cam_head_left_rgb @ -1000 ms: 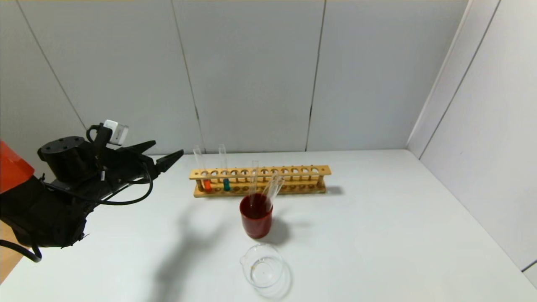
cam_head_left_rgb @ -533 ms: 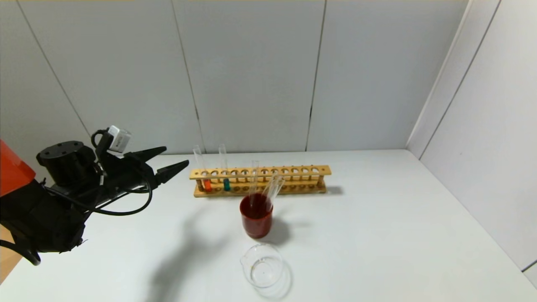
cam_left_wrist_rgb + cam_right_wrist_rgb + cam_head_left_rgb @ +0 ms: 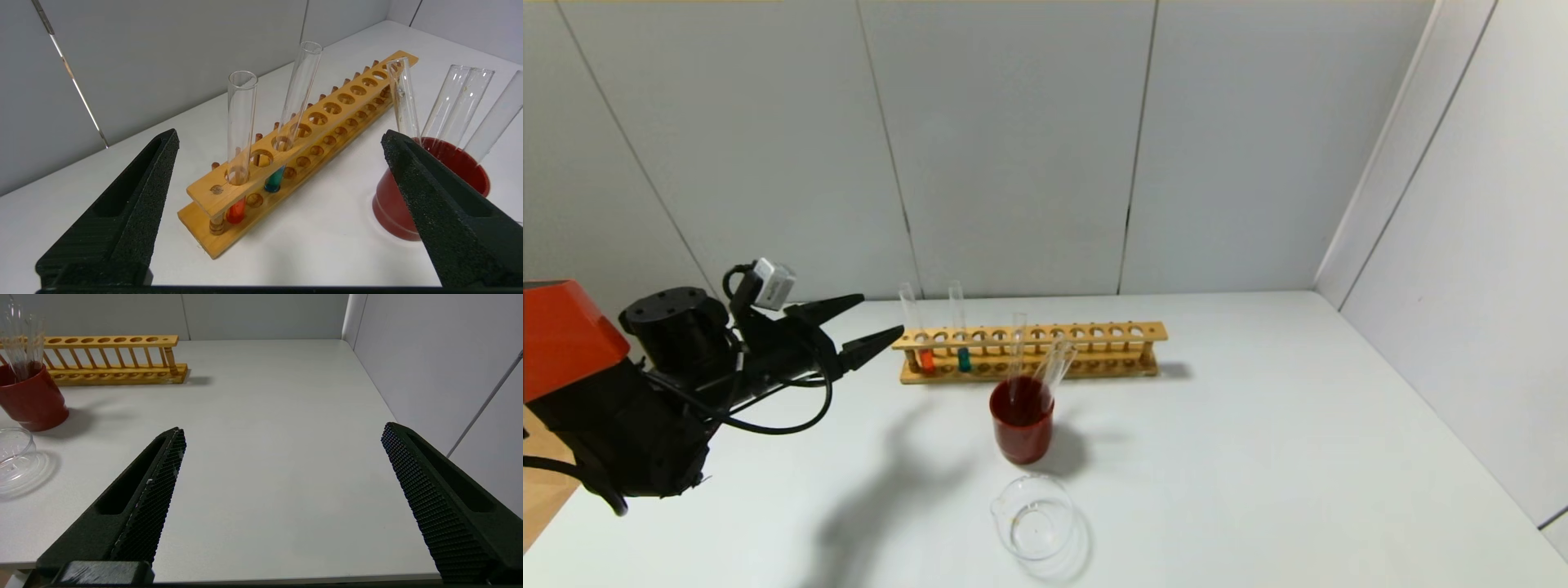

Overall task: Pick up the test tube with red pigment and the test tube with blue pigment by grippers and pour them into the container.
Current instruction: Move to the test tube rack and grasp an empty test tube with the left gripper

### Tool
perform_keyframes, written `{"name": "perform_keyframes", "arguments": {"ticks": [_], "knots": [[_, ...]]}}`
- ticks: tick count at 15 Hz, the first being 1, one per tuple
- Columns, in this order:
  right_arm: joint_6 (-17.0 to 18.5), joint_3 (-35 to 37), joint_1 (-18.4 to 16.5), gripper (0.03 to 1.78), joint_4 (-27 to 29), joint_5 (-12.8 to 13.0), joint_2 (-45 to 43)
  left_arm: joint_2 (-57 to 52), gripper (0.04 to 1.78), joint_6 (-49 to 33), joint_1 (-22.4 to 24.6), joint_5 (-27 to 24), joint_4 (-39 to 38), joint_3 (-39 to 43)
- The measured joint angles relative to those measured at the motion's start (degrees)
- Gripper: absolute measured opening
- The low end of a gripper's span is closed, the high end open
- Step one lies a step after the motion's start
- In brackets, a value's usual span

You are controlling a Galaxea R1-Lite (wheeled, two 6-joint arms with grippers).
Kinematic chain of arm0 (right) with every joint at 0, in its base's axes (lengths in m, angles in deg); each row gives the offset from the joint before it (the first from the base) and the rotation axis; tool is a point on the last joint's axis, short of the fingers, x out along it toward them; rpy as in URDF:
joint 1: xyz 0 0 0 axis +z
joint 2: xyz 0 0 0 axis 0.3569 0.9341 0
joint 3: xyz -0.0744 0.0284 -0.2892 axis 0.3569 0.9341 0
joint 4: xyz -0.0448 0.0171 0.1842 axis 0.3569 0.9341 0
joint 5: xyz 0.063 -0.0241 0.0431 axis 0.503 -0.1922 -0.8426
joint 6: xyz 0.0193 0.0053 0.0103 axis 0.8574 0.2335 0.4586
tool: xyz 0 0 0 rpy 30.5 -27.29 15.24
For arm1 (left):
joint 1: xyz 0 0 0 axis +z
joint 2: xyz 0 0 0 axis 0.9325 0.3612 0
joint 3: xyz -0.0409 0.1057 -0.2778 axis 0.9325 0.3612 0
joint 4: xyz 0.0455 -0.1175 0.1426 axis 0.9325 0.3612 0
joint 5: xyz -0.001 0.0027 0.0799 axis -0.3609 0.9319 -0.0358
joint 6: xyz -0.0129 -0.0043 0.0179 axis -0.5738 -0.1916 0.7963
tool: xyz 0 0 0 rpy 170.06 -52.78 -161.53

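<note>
head view: the left end effector [image 3: 872, 322] hangs wide open and empty just beside the wooden rack [image 3: 1027, 351] on the surface [image 3: 1258, 457]. the red tube [image 3: 920, 336] and blue tube [image 3: 960, 335] stand in the rack; the glass beaker [image 3: 1037, 518] looks empty, so nothing seems poured yet.

left wrist view: both tubes face the open jaws, apart from them.

right wrist view: the right end effector [image 3: 282, 435] is open, empty, well apart.

no writing readable.

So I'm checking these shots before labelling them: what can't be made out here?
- Right hand: outside the head view; only its open fingers show in its wrist view.
- Container: cut by the right wrist view's edge.
- Red cup: partly behind a left hand finger in the left wrist view.
</note>
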Motion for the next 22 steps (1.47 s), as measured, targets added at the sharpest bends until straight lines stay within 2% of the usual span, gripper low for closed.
{"name": "perform_keyframes", "arguments": {"ticks": [5,22], "knots": [[0.0,0.0,0.0,1.75,0.0,0.0,0.0,5.7,1.75,0.0,-0.9,0.2,-1.3,-1.0],[0.0,0.0,0.0,1.75,0.0,0.0,0.0,10.5,1.75,0.0,-3.1,0.3,-1.3,-7.9]]}}
